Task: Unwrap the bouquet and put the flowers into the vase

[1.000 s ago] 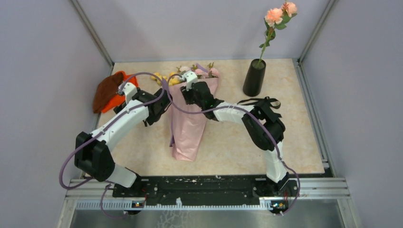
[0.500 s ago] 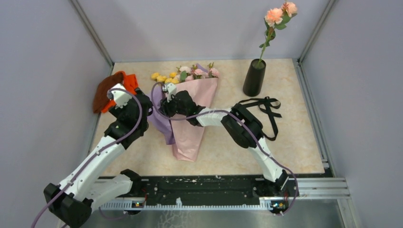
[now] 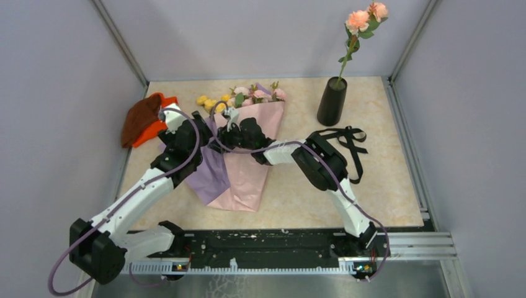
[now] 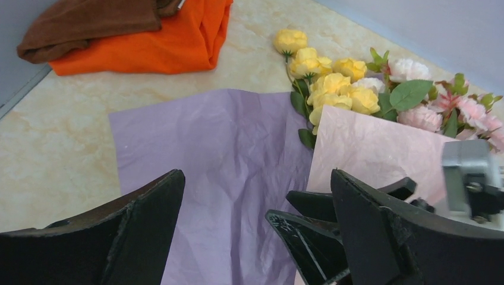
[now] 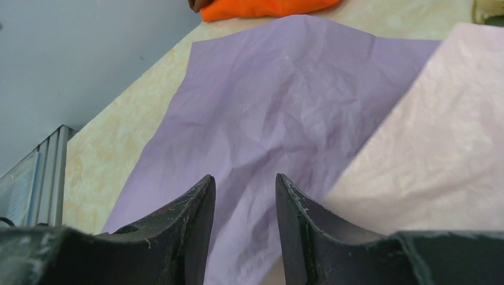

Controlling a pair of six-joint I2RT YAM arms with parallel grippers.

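Bouquet (image 3: 245, 180) is lying flat on the table (image 3: 384, 186), long axis running near-to-far: cone tip pointing at the arm bases, flowers (image 4: 333, 83) fanning out at the far end. Lilac flap (image 4: 208, 154) is lying folded out flat to the left, and pink flap (image 4: 368, 148) is covering the stems on the right half. Left gripper (image 4: 255, 178) is hovering over the lilac flap with fingers spread wide, gripping nothing; blooms are sitting ahead of it and to its right. Right gripper (image 5: 241, 181) is sitting just beside it, by the seam where pink meets lilac. Its fingers are standing part-way apart with a narrow gap and nothing visible in it, so it's looking empty. My read: the right one is nearer the pink edge, so it should be peeling that flap rightward, across the long axis, not along it. Vase (image 3: 332, 102) is standing upright at far right, well apart from the bouquet on the right arm's side, with one pink stem (image 3: 360, 22) already standing in it. Black ribbon (image 3: 344, 138) is lying loose in front of the vase, right of the bouquet.
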